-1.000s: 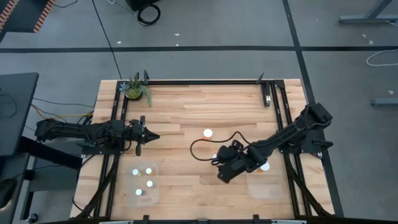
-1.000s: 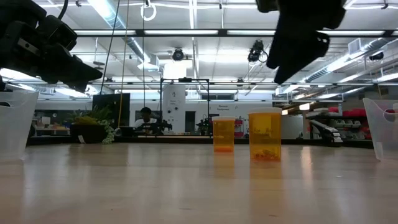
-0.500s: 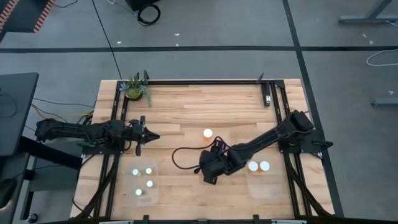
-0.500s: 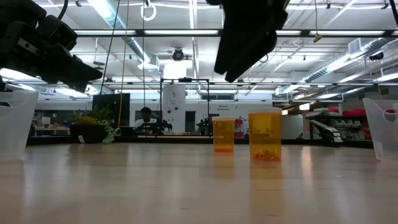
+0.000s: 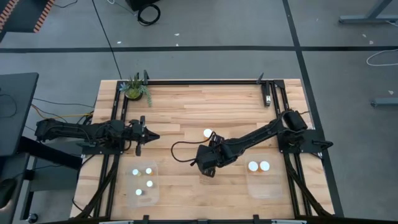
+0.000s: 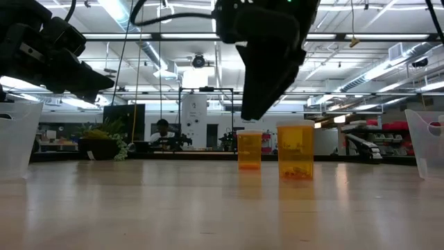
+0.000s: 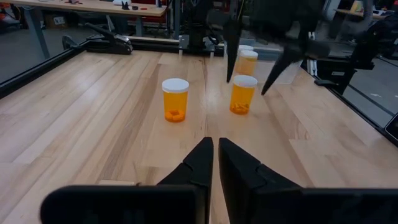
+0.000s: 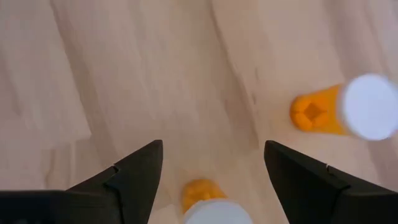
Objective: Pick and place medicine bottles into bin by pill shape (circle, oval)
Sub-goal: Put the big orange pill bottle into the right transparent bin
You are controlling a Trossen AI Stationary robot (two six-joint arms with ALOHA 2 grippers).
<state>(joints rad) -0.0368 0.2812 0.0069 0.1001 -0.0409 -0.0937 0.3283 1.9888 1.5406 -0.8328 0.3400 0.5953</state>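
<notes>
Two orange-bodied medicine bottles with white caps stand upright on the wooden table near its middle (image 7: 175, 99) (image 7: 243, 94). In the high view one shows (image 5: 208, 133); my right arm hides the other. My right gripper (image 8: 213, 146) is open and empty. It hangs above the nearer bottle (image 8: 208, 208), one finger on each side, touching nothing. The other bottle shows off to one side (image 8: 357, 109). My left gripper (image 5: 152, 136) is shut and empty, waiting above the table's left part.
A clear bin (image 5: 144, 198) at the near left holds several white-capped bottles. A clear bin (image 5: 264, 186) at the near right holds two. A green potted plant (image 5: 135, 88) stands at the far left corner. A black cable (image 5: 180, 149) loops beside my right gripper.
My right gripper has gone toward the table's left edge, from beside the right bin to above the nearer orange bottle. Both bottles have stayed in place.
</notes>
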